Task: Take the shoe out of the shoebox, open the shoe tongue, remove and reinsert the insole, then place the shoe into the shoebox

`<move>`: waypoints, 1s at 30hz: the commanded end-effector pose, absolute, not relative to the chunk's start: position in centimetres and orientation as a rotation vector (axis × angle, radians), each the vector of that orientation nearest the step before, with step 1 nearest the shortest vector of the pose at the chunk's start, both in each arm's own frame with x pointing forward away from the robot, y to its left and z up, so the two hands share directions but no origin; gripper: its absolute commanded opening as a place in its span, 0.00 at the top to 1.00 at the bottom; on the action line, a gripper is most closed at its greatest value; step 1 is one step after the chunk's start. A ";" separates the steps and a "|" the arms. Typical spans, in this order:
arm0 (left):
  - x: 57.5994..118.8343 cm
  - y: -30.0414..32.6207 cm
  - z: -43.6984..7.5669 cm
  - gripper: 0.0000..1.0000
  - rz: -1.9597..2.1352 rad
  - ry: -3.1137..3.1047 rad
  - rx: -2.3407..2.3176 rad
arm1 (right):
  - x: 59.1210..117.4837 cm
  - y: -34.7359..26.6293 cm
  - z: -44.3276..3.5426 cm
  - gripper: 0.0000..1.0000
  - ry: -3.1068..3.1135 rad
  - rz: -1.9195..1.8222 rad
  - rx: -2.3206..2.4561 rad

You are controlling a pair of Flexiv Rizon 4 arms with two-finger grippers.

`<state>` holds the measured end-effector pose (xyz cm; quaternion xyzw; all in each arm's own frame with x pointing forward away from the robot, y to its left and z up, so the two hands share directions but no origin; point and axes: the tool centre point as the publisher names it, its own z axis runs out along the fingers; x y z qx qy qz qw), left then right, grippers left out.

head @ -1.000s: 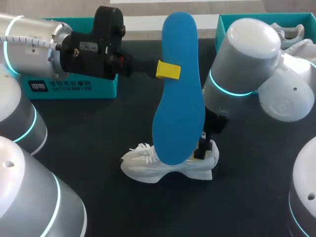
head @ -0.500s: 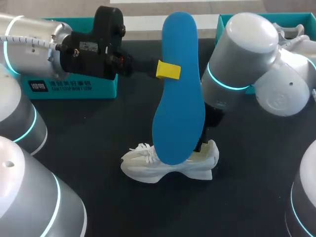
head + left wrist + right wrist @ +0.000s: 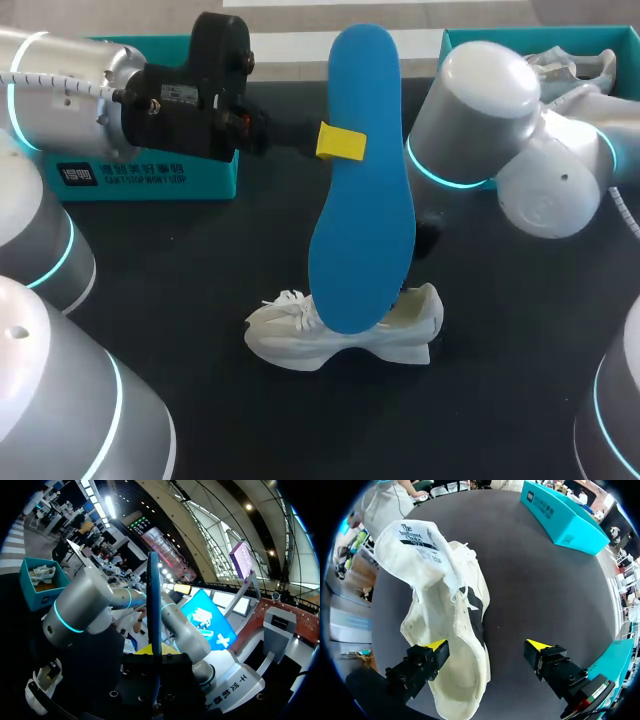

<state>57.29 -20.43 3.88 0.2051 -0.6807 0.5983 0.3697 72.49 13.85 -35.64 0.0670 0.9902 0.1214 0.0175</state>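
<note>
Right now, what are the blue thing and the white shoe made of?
The blue insole looks like matte foam, maybe rubbery: flat, smooth, thin edge-on. The white shoe looks like soft fabric: its tongue flops over with frayed edges; the sole looks like molded foam or rubber.

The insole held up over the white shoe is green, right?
Not green. The insole is blue, as the head view shows. The left gripper holds it up over the white shoe.
</note>
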 end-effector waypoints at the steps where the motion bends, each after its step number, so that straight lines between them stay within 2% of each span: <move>1: 57.3 -20.5 3.8 1.00 1.534 -1.747 0.527 | 72.7 15.0 -37.4 0.26 3.093 0.384 0.207; 3: 57.3 -20.5 3.8 1.00 1.534 -1.747 0.527 | 72.6 15.2 -37.9 0.49 3.102 0.395 0.212; 6: 57.3 -20.5 3.8 1.00 1.534 -1.747 0.527 | 72.5 15.3 -38.7 0.60 3.118 0.401 0.218; 7: 57.3 -20.5 3.8 1.00 1.534 -1.747 0.527 | 72.4 15.3 -38.8 0.71 3.120 0.403 0.219; 10: 57.3 -20.5 3.8 1.00 1.534 -1.747 0.527 | 72.2 15.1 -39.0 0.87 3.135 0.403 0.220; 11: 57.3 -20.5 3.8 1.00 1.534 -1.747 0.527 | 72.1 15.0 -39.1 1.00 3.141 0.402 0.218; 17: 57.3 -20.5 3.8 1.00 1.534 -1.747 0.527 | 71.3 14.6 -38.8 1.00 3.194 0.396 0.276; 22: 57.3 -20.5 3.8 1.00 1.534 -1.747 0.527 | 71.0 13.9 -36.8 1.00 3.194 0.436 0.437; 26: 57.3 -20.5 3.8 1.00 1.534 -1.747 0.527 | 70.6 13.8 -35.7 1.00 3.180 0.478 0.697; 30: 57.3 -20.5 3.8 1.00 1.534 -1.747 0.527 | 69.7 13.8 -34.9 1.00 3.005 0.677 1.037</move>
